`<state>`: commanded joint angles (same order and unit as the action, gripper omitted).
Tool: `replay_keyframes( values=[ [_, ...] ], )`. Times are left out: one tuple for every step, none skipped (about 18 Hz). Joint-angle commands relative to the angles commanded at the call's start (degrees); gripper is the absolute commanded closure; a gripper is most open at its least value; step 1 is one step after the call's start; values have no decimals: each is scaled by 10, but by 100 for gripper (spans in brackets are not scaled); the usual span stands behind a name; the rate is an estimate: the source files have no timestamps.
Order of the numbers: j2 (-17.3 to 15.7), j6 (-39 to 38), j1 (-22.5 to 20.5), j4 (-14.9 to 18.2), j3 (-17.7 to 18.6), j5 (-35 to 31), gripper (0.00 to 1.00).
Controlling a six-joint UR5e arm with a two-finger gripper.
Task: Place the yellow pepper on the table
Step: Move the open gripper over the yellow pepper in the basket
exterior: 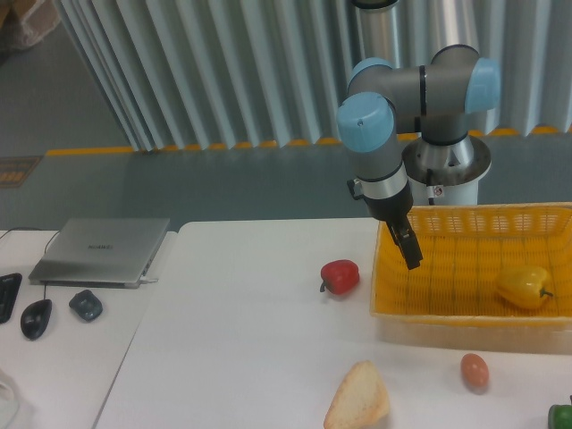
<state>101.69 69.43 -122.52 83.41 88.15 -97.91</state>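
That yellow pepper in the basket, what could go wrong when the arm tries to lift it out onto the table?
The yellow pepper is glossy and lobed, so it may slip from the gripper. It lies close to the front wall of the basket, so the fingers could catch the mesh and drag the basket. On the table, the red pepper, bread wedge and egg sit near the basket and could be bumped.

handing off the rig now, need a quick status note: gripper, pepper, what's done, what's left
Gripper: holds nothing, hanging over the left end of the basket; open or shut can't be told from this view.
Yellow pepper: lying in the basket, right side, untouched.
Table: red pepper, bread wedge and an egg lie on it.
Done: nothing.
Left: reach, grasp the pepper, lift it out, set it on the table.
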Motion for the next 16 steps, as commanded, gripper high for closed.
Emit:
replay_keyframes(
  values=[
    [0, -1, 0, -1, 0, 2, 0],
    [0, -5, -1, -1, -1, 6, 0],
    [0, -2, -2, 0, 0, 4, 0],
    [0, -2, -2, -2, 2, 2, 0],
    [-2, -5, 0, -3, 9, -3, 0],
    [-7, -6, 1, -4, 16, -9, 0],
    [-13, -6, 1, -6, 21, -17, 0],
    [-17, -11, -2, -5, 26, -18, 0],
    [-19, -13, -2, -6, 31, -21, 0],
    [-26, -11, -3, -8, 43, -22, 0],
    [-32, -12, -10, -10, 54, -20, 0],
    [-36, -12, -11, -17, 64, -20, 0],
    [-42, -9, -13, -20, 69, -18, 0],
    [-45, -11, -19, -21, 72, -17, 0],
    [-46, -8, -25, -21, 74, -15, 0],
    [-48, -13, -26, -25, 76, -10, 0]
  ],
)
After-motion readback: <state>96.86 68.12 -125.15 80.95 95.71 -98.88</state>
